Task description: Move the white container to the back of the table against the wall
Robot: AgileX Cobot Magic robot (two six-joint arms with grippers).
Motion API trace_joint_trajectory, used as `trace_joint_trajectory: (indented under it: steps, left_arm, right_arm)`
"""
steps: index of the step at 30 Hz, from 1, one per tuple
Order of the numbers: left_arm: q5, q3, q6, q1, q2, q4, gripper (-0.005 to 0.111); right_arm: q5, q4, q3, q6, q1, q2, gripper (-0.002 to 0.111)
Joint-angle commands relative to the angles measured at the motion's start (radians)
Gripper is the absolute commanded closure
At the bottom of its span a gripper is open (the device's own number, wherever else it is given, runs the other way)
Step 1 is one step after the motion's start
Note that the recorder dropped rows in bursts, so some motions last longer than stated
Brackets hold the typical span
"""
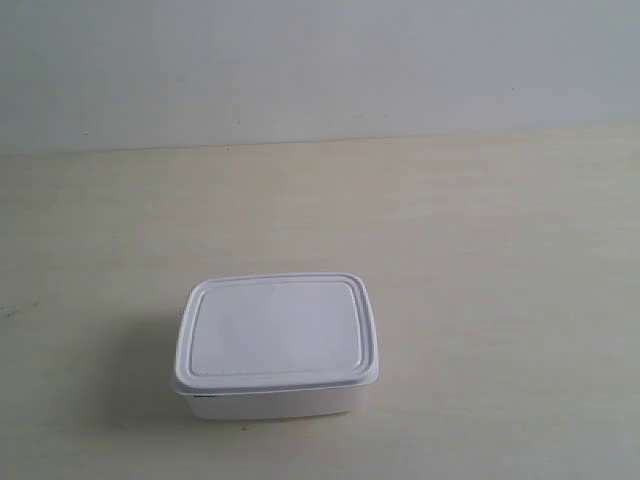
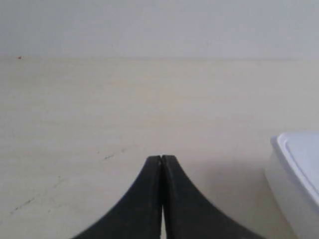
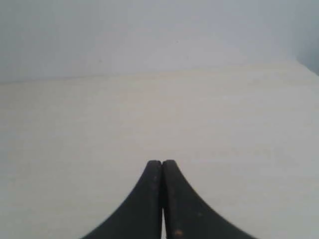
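Note:
The white container (image 1: 277, 343), lid on, stands on the pale cream table (image 1: 480, 240) near its front, left of centre in the exterior view. A wide stretch of table lies between it and the grey-white wall (image 1: 320, 60). No arm shows in the exterior view. In the left wrist view one corner of the container (image 2: 299, 179) shows off to the side of my left gripper (image 2: 162, 157), apart from it. That gripper is shut with nothing in it. My right gripper (image 3: 162, 162) is shut too, over bare table, and the container is out of its view.
A few thin dark marks (image 2: 108, 157) lie on the table ahead of the left gripper. The table's far edge meets the wall (image 3: 149, 35). A side edge of the table (image 3: 306, 67) shows in the right wrist view.

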Motion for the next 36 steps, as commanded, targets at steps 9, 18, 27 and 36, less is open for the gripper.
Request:
trace_joint_trajectory:
  steps: [9,18,27,36]
  left_arm:
    - [-0.180,0.000,-0.193,0.002,0.001,-0.180,0.107]
    - [-0.165,0.000,-0.447,0.002,0.001,-0.178,0.107]
    - [0.352,-0.581,-0.265,0.002,0.661,0.067,0.107]
    - [0.563,-0.827,-0.042,-0.043,0.843,-0.093,0.107]
  right_arm:
    - [-0.200,0.002,0.002,0.058,0.002,-0.005,0.108]
    - [-0.275,0.002,0.002,0.350,0.002,0.000,0.108]
    - [0.268,-0.011,-0.606,0.304,0.002,0.580,0.108]
    - [0.542,0.348,-0.927,-0.030,0.002,0.840,0.108]
